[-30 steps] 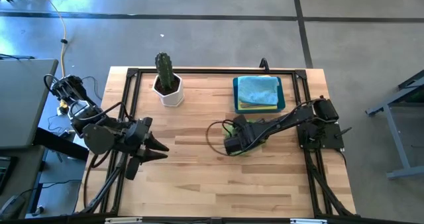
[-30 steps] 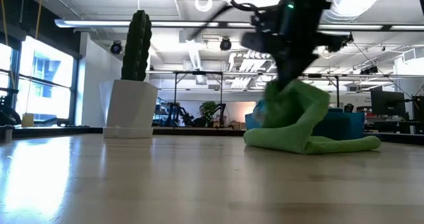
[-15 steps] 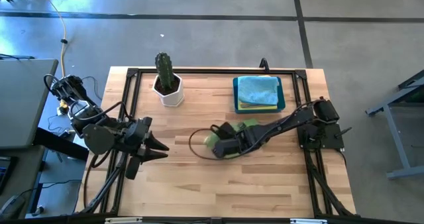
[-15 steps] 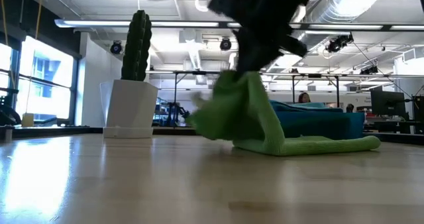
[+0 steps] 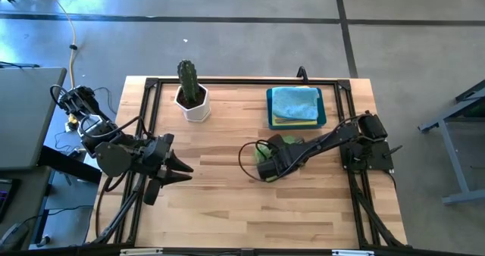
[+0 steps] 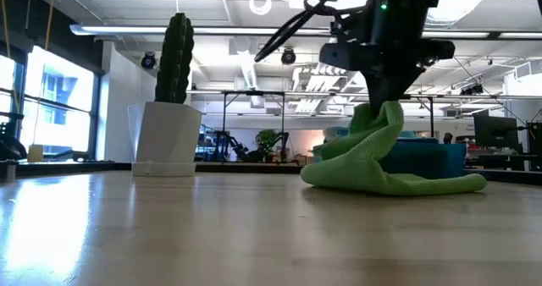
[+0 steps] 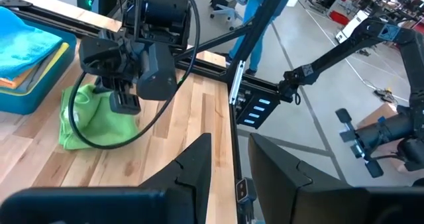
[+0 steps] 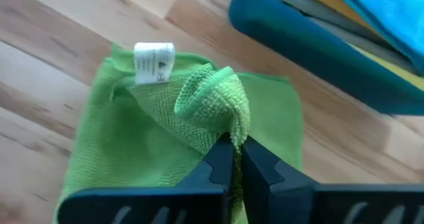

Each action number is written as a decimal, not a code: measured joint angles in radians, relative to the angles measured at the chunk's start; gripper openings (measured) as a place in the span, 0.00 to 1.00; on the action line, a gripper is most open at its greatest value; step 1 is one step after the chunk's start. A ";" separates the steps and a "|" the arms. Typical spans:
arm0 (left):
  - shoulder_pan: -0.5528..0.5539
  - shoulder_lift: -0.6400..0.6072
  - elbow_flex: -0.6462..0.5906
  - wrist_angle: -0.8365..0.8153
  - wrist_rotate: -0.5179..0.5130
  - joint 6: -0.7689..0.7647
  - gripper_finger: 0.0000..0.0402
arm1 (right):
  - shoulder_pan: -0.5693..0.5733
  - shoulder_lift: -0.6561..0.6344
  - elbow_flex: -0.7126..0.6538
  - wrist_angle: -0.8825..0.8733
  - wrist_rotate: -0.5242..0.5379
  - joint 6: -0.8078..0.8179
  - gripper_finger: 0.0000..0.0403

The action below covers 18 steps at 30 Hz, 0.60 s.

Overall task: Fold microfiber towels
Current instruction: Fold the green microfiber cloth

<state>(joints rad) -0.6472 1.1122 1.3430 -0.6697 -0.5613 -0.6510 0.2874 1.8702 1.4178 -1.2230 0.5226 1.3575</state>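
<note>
A lime green microfiber towel (image 8: pixel 165 138) lies crumpled on the wooden table (image 5: pixel 227 203), right of the middle and just in front of a blue bin (image 5: pixel 322 120). One bunch of it is raised, and a white tag (image 8: pixel 154 58) shows near one edge. My right gripper (image 8: pixel 233 148) stands over the towel (image 6: pixel 373 163), shut on the raised bunch. The bin holds a light blue towel (image 5: pixel 295 101) on top of a yellow one (image 5: pixel 292 122). My left gripper (image 5: pixel 182 173) hovers open at the table's left side, touching nothing. My right gripper pinches a bunched fold of the green towel (image 8: pixel 228 128) between its two fingers, coming from above and slanting down. The bunch stands up as a peak (image 6: pixel 385 121) under the fingers. The rest of the towel (image 6: pixel 415 184) lies slack on the table.
A cactus in a white pot (image 5: pixel 192 97) stands at the far left of the table. A black frame (image 5: pixel 227 82) runs along the table's edges. Bare wood lies in front of the towel and toward the left.
My right gripper swung toward the table's left, dragging the held bunch of the green towel over and stretching it. It then came back right to about where it started. The towel's right end stayed on the table throughout.
</note>
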 joint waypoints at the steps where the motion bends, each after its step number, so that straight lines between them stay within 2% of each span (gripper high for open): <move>1: 0.000 0.000 0.000 0.000 0.000 0.000 0.22 | 0.000 0.000 0.000 -0.009 -0.003 0.006 0.01; 9: 0.000 0.000 0.000 0.000 0.000 0.000 0.22 | -0.005 -0.001 -0.119 0.059 -0.103 0.055 0.01; 14: 0.000 0.000 0.000 0.000 0.000 0.000 0.22 | 0.026 -0.001 -0.211 0.130 -0.060 0.086 0.01; 18: 0.001 0.000 0.000 0.000 0.000 0.000 0.22 | 0.043 -0.001 -0.255 0.139 -0.064 0.127 0.01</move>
<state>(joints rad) -0.6464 1.1126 1.3430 -0.6693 -0.5613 -0.6510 0.3307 1.8690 1.1629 -1.0840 0.4582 1.4843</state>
